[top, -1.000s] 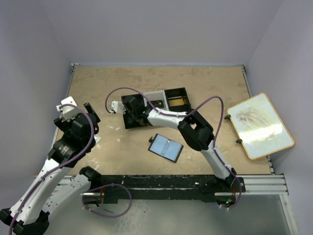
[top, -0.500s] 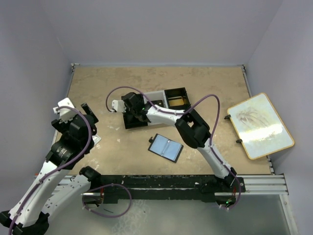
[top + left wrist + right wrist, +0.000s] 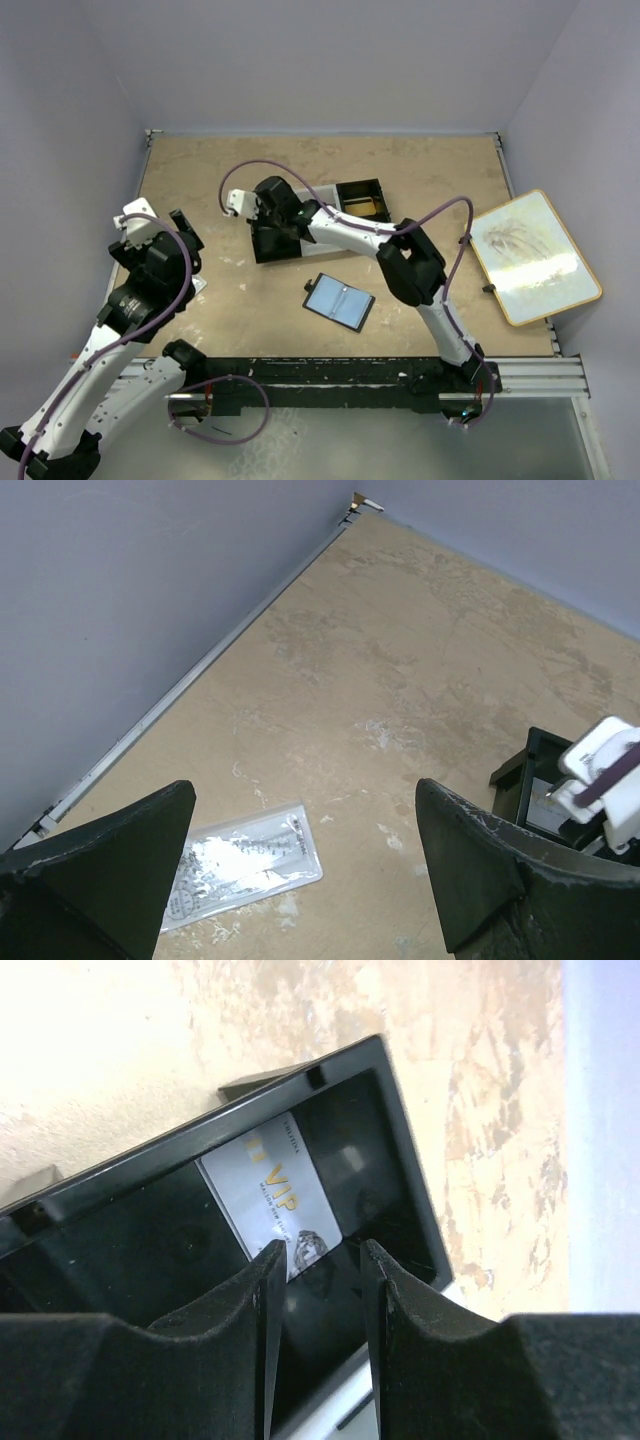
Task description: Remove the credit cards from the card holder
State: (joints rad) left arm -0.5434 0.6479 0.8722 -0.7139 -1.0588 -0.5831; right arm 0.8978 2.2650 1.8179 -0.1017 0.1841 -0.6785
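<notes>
The card holder lies open on the table, black with pale-blue sleeves up, near the front middle. A grey credit card with gold "VIP" lettering lies flat in the left black compartment of the tray. My right gripper hangs just above it, open, with nothing between its fingers; in the top view the right gripper sits over that compartment. A gold-tan card rests in the tray's right compartment. My left gripper stands wide open at the left, above bare table, holding nothing.
A white printed packet lies on the table below my left gripper. A wooden-framed board sits at the right edge. The tray's black corner shows in the left wrist view. Walls close the table at back and sides.
My right gripper has opened over the tray's left compartment and the grey card now lies free in it. The right wrist shifted slightly. The left arm barely moved.
</notes>
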